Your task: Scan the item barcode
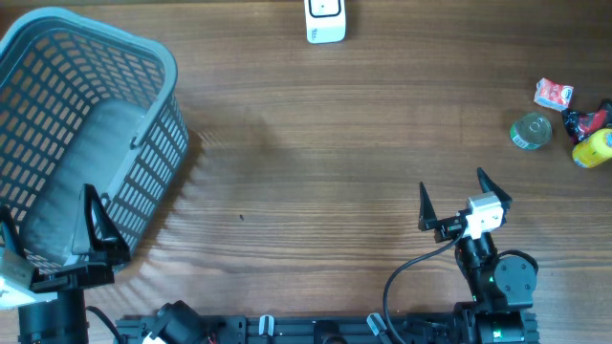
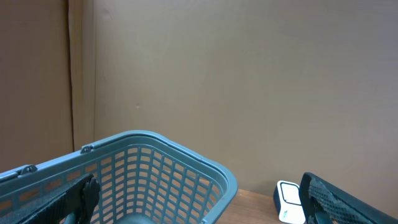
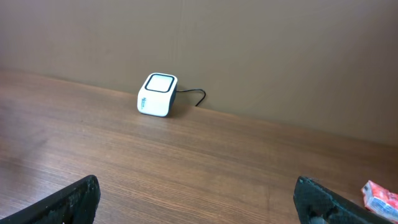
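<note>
Red-and-white packet point(image 1: 553, 94), round tin point(image 1: 531, 131) and yellow piece point(image 1: 593, 149), the items for scanning, lying in a small cluster at the right edge of the overhead frame, upper half, the yellow one partly cropped. Resting on the wooden table point(image 1: 306, 191), well apart from both arms. Right gripper point(image 1: 451, 182) hovering in the lower right, jaws spread fully, holding nothing. Left gripper point(image 1: 45, 201) sitting at lower left, overlapping the blue basket point(image 1: 163, 57) in the overhead view, equally wide and empty. White scanner point(image 1: 325, 19) standing at top centre. Judging the packet as light, soft and crinkly, probably deforming under a hard squeeze; the tin as stiff, light, smooth-sided, possibly slippery. Favouring a pinch across the tin's sides or the packet's short edges, keeping the printed face clear. Barcode itself being too small to make out.
</note>
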Controlling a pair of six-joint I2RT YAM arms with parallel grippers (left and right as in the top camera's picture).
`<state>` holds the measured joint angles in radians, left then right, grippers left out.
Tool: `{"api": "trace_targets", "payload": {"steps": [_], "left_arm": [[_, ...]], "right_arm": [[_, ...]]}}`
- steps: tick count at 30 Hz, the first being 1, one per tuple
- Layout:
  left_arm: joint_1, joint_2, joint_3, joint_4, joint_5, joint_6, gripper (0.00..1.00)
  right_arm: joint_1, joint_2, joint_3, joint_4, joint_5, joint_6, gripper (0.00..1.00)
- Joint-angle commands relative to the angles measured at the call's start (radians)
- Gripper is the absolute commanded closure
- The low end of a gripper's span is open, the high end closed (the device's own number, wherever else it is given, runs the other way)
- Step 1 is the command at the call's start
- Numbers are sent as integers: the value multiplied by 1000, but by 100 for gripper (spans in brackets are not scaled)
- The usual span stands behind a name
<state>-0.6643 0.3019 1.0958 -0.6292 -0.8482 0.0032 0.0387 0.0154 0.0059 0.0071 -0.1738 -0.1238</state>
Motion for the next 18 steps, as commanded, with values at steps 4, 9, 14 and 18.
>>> {"api": "trace_targets", "payload": {"steps": [4, 9, 14, 18], "left_arm": [[5, 10, 1, 3, -2, 16, 0], [5, 10, 1, 3, -2, 16, 0], [5, 10, 1, 3, -2, 16, 0], [12, 9, 1, -8, -7, 11, 0]], "right_arm": [[1, -12, -1, 3, 26, 19, 0], [1, -12, -1, 3, 26, 19, 0], [1, -12, -1, 3, 26, 19, 0], [1, -12, -1, 3, 26, 19, 0]]}}
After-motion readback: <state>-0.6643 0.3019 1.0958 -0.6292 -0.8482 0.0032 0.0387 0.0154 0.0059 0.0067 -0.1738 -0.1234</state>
